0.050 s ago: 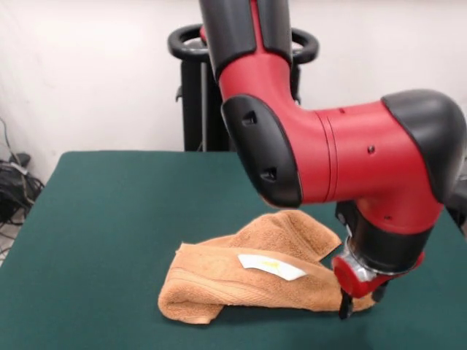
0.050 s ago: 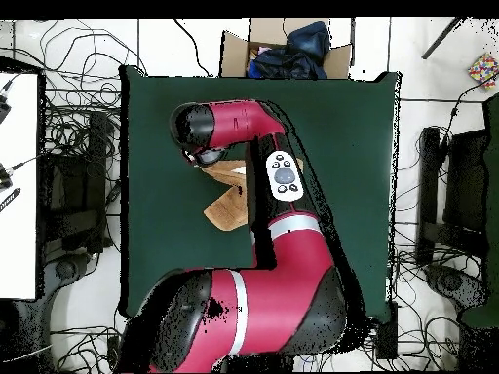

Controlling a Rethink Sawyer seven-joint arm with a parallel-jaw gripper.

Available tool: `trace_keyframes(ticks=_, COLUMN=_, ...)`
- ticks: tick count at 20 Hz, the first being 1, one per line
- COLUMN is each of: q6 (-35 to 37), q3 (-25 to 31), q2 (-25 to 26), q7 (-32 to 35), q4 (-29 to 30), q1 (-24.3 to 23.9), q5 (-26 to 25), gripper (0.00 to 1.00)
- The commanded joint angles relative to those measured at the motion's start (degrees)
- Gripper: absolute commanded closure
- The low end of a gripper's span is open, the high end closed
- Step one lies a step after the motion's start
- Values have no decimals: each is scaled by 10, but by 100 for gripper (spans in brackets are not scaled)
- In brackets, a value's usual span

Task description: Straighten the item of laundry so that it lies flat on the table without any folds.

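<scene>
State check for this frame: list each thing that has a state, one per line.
towel: folded over on itself, bunched, not flat; white care label facing up.
claw: down at the towel's corner; open.
arm: bent low over the towel, hiding most of it from overhead.
table: towel lying on its green top.

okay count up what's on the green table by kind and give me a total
Towel: 1, orange-tan, folded over, white care label showing
Total: 1 on the table
</scene>
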Motion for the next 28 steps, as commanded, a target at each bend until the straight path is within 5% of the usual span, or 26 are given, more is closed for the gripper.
trace_keyframes(ticks=1, q6=29, q3=-18, q2=60, q7=15, q4=-27, q1=13, q5=-27, gripper=0)
trace_keyframes(ticks=4, q6=44, q3=-20, q2=57, q7=19, q4=-20, q1=13, q5=-18, gripper=0)
trace_keyframes(ticks=6, q6=39, q3=-26, q2=21, q7=24, q4=35, q1=3, q5=-12, gripper=0)
trace_keyframes(ticks=28, q6=119, q3=-36, q2=23, q7=35, q4=26, q1=9, q5=-12, gripper=0)
